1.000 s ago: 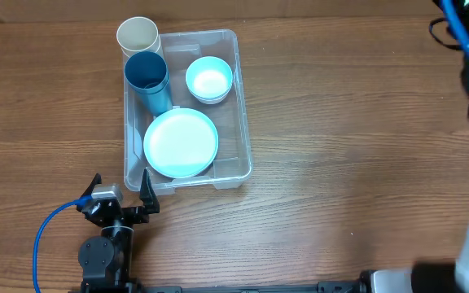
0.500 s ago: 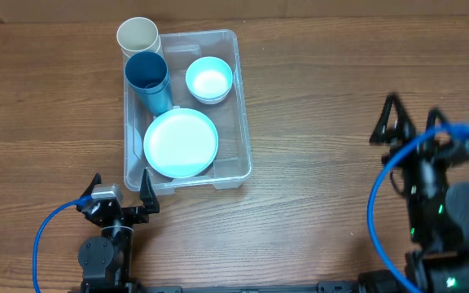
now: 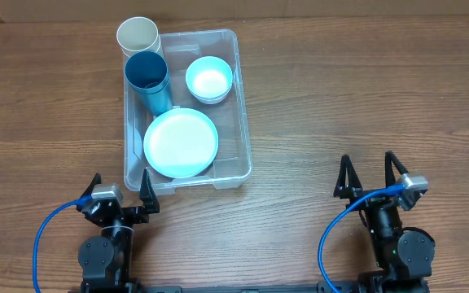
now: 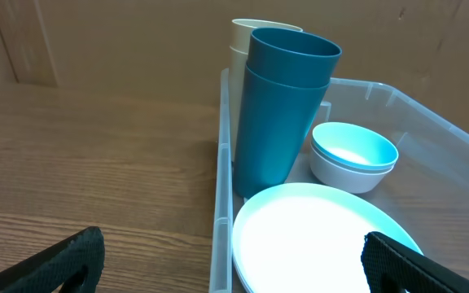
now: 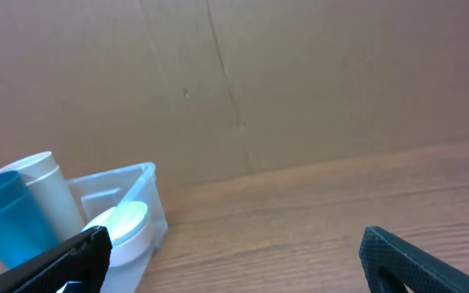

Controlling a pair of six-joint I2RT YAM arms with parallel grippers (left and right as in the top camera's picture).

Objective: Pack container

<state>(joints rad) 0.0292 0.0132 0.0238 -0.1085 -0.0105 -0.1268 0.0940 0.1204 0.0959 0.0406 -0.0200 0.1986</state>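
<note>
Now the container (image 3: 237, 130) lies on the table (image 3: 340, 81) toward the far edge, left of the middle, its long sides running from far to near. Inside it, 2 stacked teal cups (image 3: 147, 77) stand against the left wall, with a cream cup (image 3: 138, 37) just behind them at the far-left corner. Whether that cup is fully inside, I cannot tell. 2 nested bowls (image 3: 209, 79), pale blue within, sit toward the far-right corner. A pale-blue plate (image 3: 181, 142) lies flat at the near end. The left pincer (image 3: 120, 179) rests by the near edge just beside the container's near wall, spread and empty. The right pincer (image 3: 367, 163) sits by the near edge toward the right, well apart from the container, likewise released.
</note>
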